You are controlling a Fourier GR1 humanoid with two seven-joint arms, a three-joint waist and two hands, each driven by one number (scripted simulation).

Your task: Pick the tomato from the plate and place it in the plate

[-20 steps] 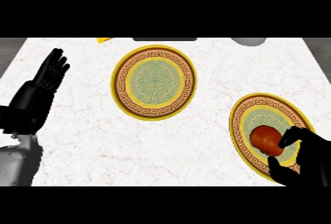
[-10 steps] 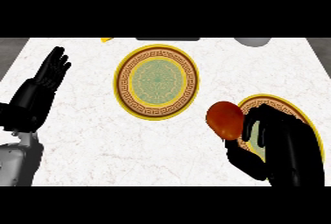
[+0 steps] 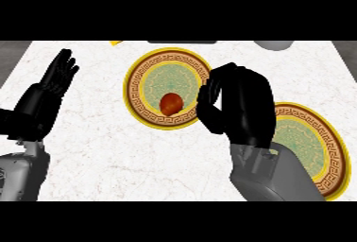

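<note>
The red-orange tomato (image 3: 171, 104) lies on the middle plate (image 3: 141, 72), a yellow-rimmed round plate with a green centre, in its lower half. My right hand (image 3: 237, 101) hovers over that plate's right rim, just right of the tomato. A narrow strip of plate shows between them. Its fingers are loosely bent and hold nothing. A second, matching plate (image 3: 326, 142) sits at the right, partly hidden by my right forearm, with nothing seen on it. My left hand (image 3: 47, 97) rests open at the left, fingers up.
A yellow thing (image 3: 117, 43) and a grey rounded thing (image 3: 275, 45) peek in at the counter's far edge. The white marble counter (image 3: 97, 142) ends at the left near my left forearm.
My right hand carried the tomato left from the right plate to the middle plate. The tomato now lies on that plate, apart from the fingers. The left hand stayed put.
</note>
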